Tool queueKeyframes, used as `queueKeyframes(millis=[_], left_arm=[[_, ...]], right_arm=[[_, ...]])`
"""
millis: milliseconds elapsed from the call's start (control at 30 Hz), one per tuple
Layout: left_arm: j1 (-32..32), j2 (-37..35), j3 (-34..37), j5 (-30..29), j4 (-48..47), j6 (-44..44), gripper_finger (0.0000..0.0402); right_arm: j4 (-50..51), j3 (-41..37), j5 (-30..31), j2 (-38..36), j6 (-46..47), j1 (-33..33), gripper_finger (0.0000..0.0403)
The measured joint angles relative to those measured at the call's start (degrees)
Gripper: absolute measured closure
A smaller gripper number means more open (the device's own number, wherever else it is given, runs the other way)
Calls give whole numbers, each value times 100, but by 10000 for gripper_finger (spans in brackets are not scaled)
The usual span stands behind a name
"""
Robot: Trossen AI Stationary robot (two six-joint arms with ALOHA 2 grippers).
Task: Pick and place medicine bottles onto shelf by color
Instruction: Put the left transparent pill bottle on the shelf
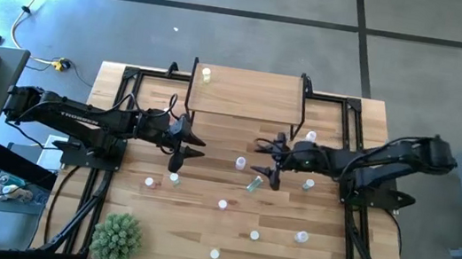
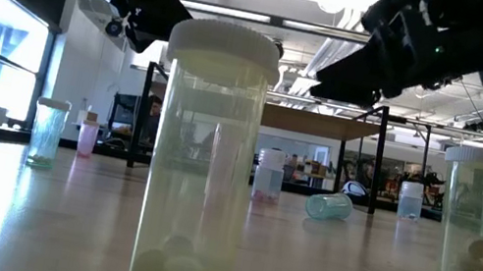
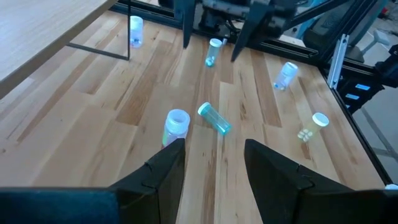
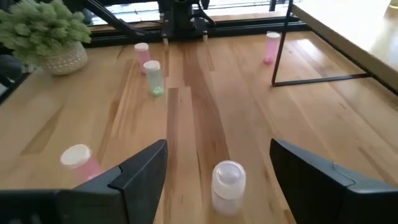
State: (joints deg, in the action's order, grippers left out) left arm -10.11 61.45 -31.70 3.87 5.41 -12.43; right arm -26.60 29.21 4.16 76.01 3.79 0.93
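The shelf (image 1: 244,95) stands at the table's far middle, with one yellow bottle (image 1: 206,74) upright on its left end. Several medicine bottles stand scattered over the table. A pale-capped one (image 1: 241,161) stands between my two grippers, and beside it a green one (image 1: 254,184) lies on its side. My left gripper (image 1: 193,147) is open, left of these bottles and above the table, its fingers (image 3: 168,168) with nothing between them. My right gripper (image 1: 261,159) is open on their right. The pale-capped bottle (image 4: 228,185) stands just ahead of its fingertips and is not touched.
A potted plant (image 1: 116,238) stands at the near left corner. Loose bottles stand near the front (image 1: 254,235), (image 1: 302,237), (image 1: 215,253), on the left (image 1: 150,182) and by the shelf's right legs (image 1: 310,136). The shelf's thin black legs (image 4: 278,50) stand close to both grippers.
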Motion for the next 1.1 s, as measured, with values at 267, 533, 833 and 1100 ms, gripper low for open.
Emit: queueKeyframes(millis=[267,533,833,1100], left_arm=[[0,2,0,1,1,-2,245],[0,2,0,0,1,-2,245],[0,4,-2,-1,2,-2,245],[0,4,-2,1,-2,-2,245]], right_arm=[[-1207,2,2,1156,20,0,131],[-2050,2,279,2066,20,0,131],[-2210,280,422,2687,36,0,131],[-1571,629,413,2876,159,0,148]])
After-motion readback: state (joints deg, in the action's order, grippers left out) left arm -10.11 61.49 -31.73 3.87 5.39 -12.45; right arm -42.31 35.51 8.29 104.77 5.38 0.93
